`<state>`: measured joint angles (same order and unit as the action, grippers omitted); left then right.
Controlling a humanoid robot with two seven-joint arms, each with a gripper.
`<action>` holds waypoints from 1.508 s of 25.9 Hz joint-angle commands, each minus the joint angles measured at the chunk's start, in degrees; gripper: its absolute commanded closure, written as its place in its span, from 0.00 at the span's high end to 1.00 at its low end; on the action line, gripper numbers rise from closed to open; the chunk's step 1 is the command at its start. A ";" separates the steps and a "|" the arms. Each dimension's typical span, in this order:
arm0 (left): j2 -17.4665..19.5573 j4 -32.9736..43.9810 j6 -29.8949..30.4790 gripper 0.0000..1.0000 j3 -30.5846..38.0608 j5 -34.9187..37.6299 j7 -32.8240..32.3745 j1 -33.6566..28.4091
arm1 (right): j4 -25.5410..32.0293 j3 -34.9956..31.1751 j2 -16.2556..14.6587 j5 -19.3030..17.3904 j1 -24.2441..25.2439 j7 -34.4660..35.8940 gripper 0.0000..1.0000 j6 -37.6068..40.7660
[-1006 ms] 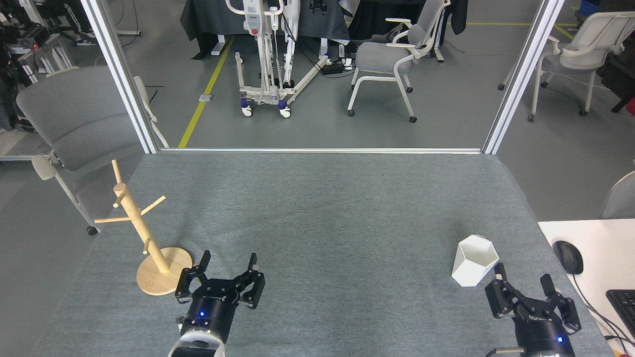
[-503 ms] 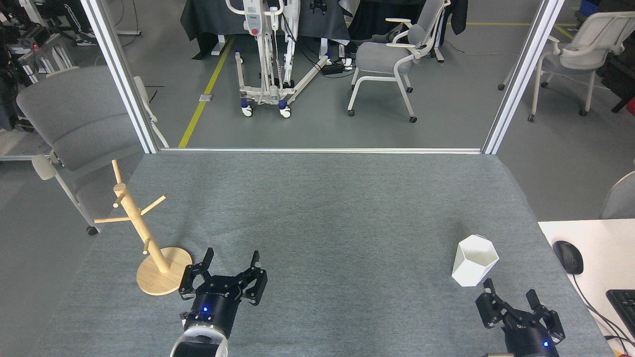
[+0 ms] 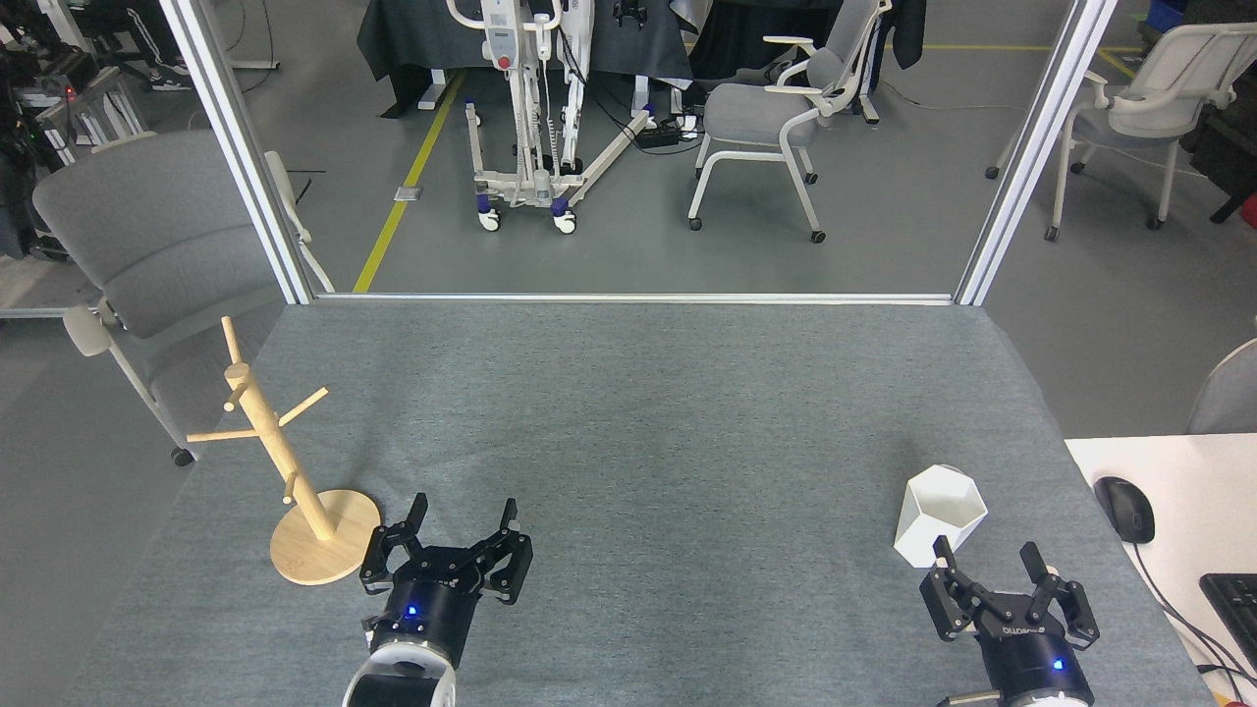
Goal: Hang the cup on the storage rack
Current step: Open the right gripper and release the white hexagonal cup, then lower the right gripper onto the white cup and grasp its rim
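The white faceted cup (image 3: 938, 516) stands upright on the grey table at the near right, its hexagonal mouth up. Just below it my right gripper (image 3: 986, 556) is open, its left fingertip overlapping the cup's lower edge in the view and nothing between the fingers. The wooden storage rack (image 3: 285, 471) stands at the near left on its round base, its pegs bare. To the right of that base my left gripper (image 3: 464, 514) is open and holds nothing.
The grey table (image 3: 628, 422) ends at a metal frame rail at the back. A white desk with a black mouse (image 3: 1124, 508) and a keyboard corner adjoins the right edge. A grey chair (image 3: 147, 245) stands beyond the left edge.
My right gripper has shifted left and toward the cup, so that it now points at the cup's base. The left gripper has edged slightly right. Cup and rack have not moved.
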<state>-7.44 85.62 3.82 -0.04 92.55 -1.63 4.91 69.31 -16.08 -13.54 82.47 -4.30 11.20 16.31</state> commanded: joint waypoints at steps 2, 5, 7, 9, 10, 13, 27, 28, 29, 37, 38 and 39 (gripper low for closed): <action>-0.03 -0.36 -0.04 0.99 -0.57 0.00 0.05 0.27 | -3.65 0.70 -0.08 0.94 -1.85 0.40 1.00 -0.05; -0.03 -0.80 -0.04 0.99 -0.84 0.00 0.05 0.54 | -5.32 2.72 -0.08 0.94 -2.91 0.40 1.00 -0.58; -0.03 -0.89 -0.04 0.99 -0.84 0.00 0.05 0.62 | -5.59 2.90 -0.34 0.94 -3.96 0.40 1.00 -0.58; -0.03 -0.89 0.13 1.00 -0.84 0.00 0.05 0.62 | -6.64 2.99 -1.13 0.94 -4.75 0.40 1.00 -0.58; -0.03 -0.89 0.22 1.00 -0.84 0.00 0.05 0.62 | -7.17 3.07 -1.22 0.94 -4.84 0.40 1.00 -0.58; -0.03 -1.07 0.22 0.99 -0.84 0.00 0.05 0.98 | -8.66 3.07 -1.31 0.94 -6.42 0.40 1.00 -0.58; -0.12 -5.46 -0.13 1.00 -0.84 0.09 0.05 3.08 | -12.97 3.07 -1.92 1.03 -8.97 0.40 1.00 -0.66; -0.12 -5.46 -0.13 1.00 -0.84 0.09 0.05 3.17 | -13.58 3.07 -1.92 1.12 -9.59 0.31 1.00 -0.66; -0.12 -5.55 -0.22 0.99 -0.84 0.09 0.05 3.08 | -14.46 3.07 -1.92 1.47 -10.03 0.40 1.00 -0.66; -0.12 -5.99 -0.22 0.99 -0.84 0.09 0.05 3.17 | -18.51 3.07 -2.01 2.17 -13.10 0.40 1.00 -0.66; -0.12 -5.99 -0.22 0.99 -0.84 0.09 0.05 3.17 | -19.03 3.07 -1.92 2.17 -13.46 0.31 1.00 -0.66; -0.12 -6.25 -0.22 0.99 -0.84 0.09 0.05 3.26 | -19.47 3.07 -2.01 2.26 -13.81 0.40 1.00 -0.66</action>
<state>-7.56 79.65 3.63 -0.87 92.64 -1.58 8.09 51.23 -13.00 -15.54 84.60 -17.00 11.79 15.63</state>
